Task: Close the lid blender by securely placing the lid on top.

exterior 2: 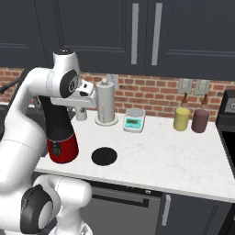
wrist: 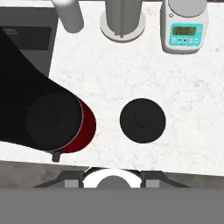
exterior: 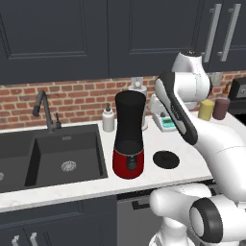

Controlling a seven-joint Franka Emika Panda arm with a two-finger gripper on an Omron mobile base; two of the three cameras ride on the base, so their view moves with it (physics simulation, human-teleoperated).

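Hand view: lid (wrist: 142, 120) lying flat on the white surface (wrist: 188, 100), just beside the uncovered blender (wrist: 54, 120). Tool high above both, empty; its finger spread cannot be told.

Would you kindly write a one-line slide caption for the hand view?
Looking down on the counter: the lid lies flat beside the open blender, untouched.

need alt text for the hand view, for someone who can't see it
Looking straight down on a white marble counter: the round black lid lies flat beside the open black-jarred blender with its red base. Along the top edge stand a kitchen scale, a paper towel holder and a white bottle.
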